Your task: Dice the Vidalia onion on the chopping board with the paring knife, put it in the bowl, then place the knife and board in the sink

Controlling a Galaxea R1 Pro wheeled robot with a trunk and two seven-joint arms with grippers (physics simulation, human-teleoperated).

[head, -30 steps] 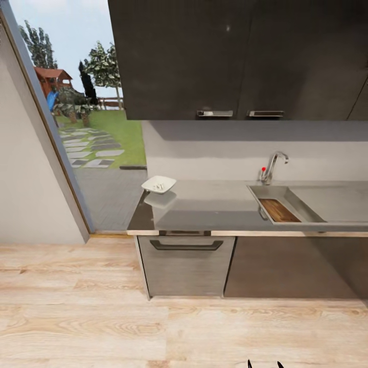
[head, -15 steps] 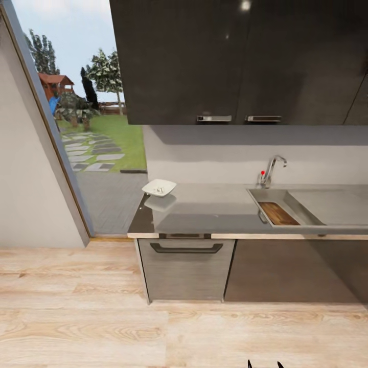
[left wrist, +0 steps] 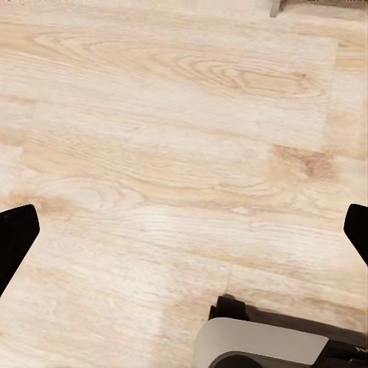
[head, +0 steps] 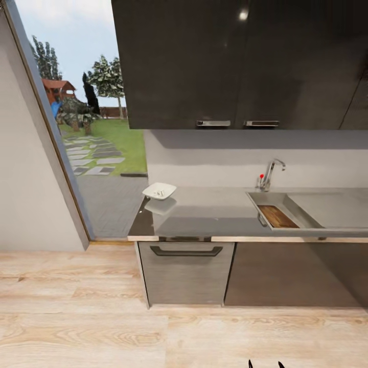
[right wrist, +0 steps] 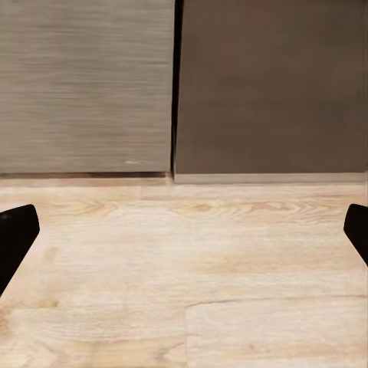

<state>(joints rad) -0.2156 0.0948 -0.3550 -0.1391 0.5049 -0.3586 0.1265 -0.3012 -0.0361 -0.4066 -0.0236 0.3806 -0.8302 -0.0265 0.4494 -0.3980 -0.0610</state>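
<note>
chopping board [head: 277,216]: lying in sink [head: 306,204]
bowl [head: 159,191]: on surface [head: 204,212]
left gripper [left wrist: 184,238]: jaws released
right gripper [right wrist: 184,234]: jaws released

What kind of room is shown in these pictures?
Most likely a home kitchen: a steel sink with a chrome tap set in a grey countertop, and glossy black upper cabinets above it.

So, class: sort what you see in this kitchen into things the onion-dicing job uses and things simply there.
Job:
shallow white bowl
grey metal countertop
stainless-steel sink
brown wooden chopping board

Simply there:
glossy black upper cabinets
pale wood plank floor
curved chrome tap
</note>
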